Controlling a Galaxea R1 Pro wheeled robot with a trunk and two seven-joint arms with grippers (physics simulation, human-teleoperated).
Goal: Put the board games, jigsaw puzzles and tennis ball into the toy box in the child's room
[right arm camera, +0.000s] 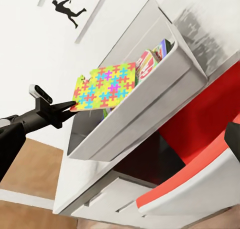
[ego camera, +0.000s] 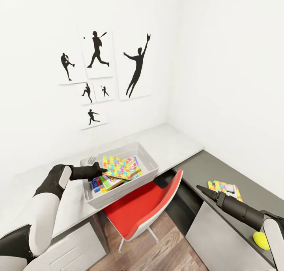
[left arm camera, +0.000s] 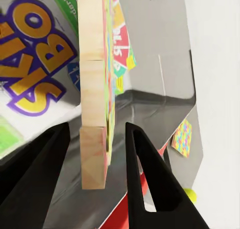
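- The left tool reaches over the near-left rim of the toy box. Its two fingers are spread slightly wider than the edge of a jigsaw puzzle that sits between them; a gap shows on each side of the board in the left wrist view, so whether they press it cannot be told.
- That jigsaw puzzle is tilted, its near edge at the tool and the rest lying over the contents of the box.
- Under it in the toy box lie the board games, flat boxes with bright covers; one with big purple and yellow letters shows in the left wrist view.
- The toy box stands on the pale top of the bench, at its front edge, above a red chair pushed partly under it.
- On the white wall behind hang black silhouette sports pictures.
- Right of the chair, on the dark grey part of the bench, lies the second jigsaw puzzle, flat.
- The right tool hovers just beside that puzzle's left edge, its dark fingers spread wide open; nothing is between them.
- The tennis ball, yellow-green, rests on the dark bench surface near the right forearm, well apart from the toy box.
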